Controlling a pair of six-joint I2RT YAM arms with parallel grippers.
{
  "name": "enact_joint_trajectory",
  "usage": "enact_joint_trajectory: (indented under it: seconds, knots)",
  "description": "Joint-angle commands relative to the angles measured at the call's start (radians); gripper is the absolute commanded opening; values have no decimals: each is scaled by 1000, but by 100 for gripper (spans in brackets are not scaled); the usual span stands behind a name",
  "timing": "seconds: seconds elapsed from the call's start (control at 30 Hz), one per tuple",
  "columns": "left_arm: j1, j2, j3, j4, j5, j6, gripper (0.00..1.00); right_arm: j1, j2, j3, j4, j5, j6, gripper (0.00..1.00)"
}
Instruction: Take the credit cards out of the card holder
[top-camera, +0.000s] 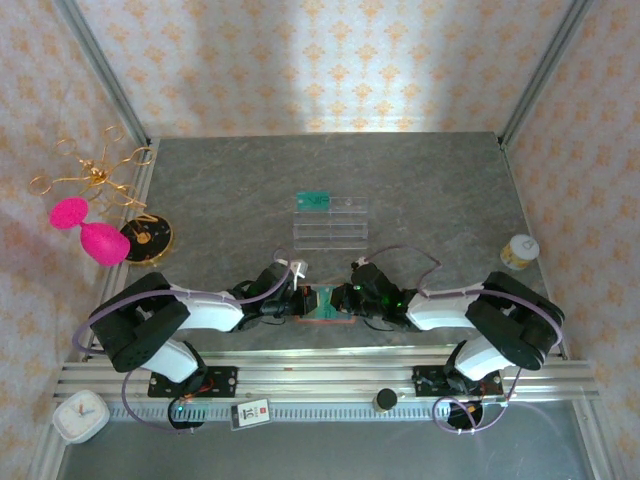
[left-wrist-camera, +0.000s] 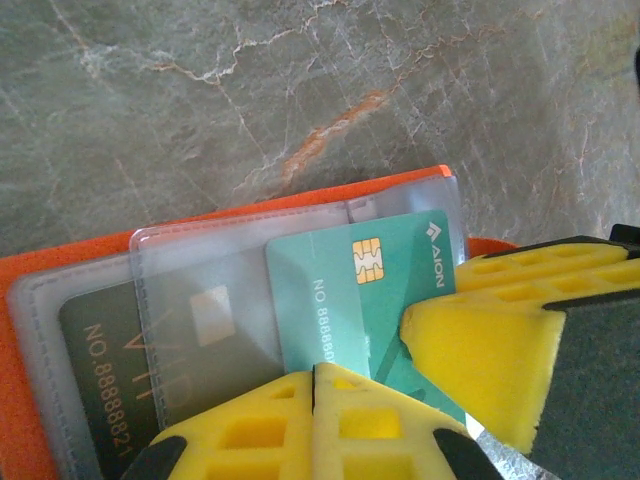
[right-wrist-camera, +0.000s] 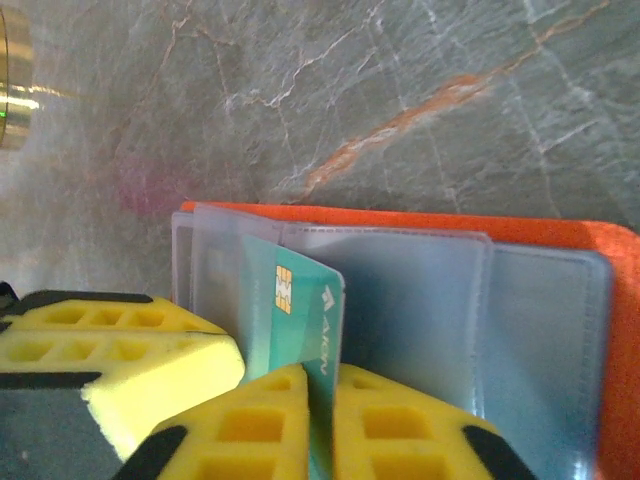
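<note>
Teal card (right-wrist-camera: 300, 310) (chip showing) sits pinched between right fingers (right-wrist-camera: 400, 430).

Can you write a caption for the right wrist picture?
Right jaws pinch a green card poking from an orange wallet.

1. Left arm (top-camera: 165, 320) and right arm (top-camera: 490, 320): white links, bulky black joints.
2. Thin lilac cables (top-camera: 398, 248) loop loosely along each arm.
3. Fingers (left-wrist-camera: 270, 435) are yellow, moulded with square pockets (black mounts behind).
</note>
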Motion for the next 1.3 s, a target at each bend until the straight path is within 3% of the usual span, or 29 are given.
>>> enact_joint_trajectory:
  seconds: [0.0, 0.17, 0.47, 0.67, 1.0, 1.13, 1.27]
  knots:
    - [-1, 7, -21, -82, -16, 27, 0, -10, -30, -34, -59, 57, 1, 6]
    - [8, 2, -30, -56, -5, 28, 0, -65, -139, -109, -75, 62, -27, 0]
    - [8, -15, 0, -21, 10, 34, 0, -73, -386, -102, -76, -31, -259, 0]
    - [7, -43, 16, -3, 23, 20, 0, -82, -500, -18, -223, 27, -358, 0]
    - [10, -187, 35, -75, -32, 7, 28, -106, -416, 252, -349, 145, -591, 0]
    - [16, -262, 36, -140, -88, 25, 39, -169, -321, 394, -369, 99, -729, 0]
    - [42, -297, 30, -209, -90, 28, 40, -200, -192, 562, -441, 60, -900, 0]
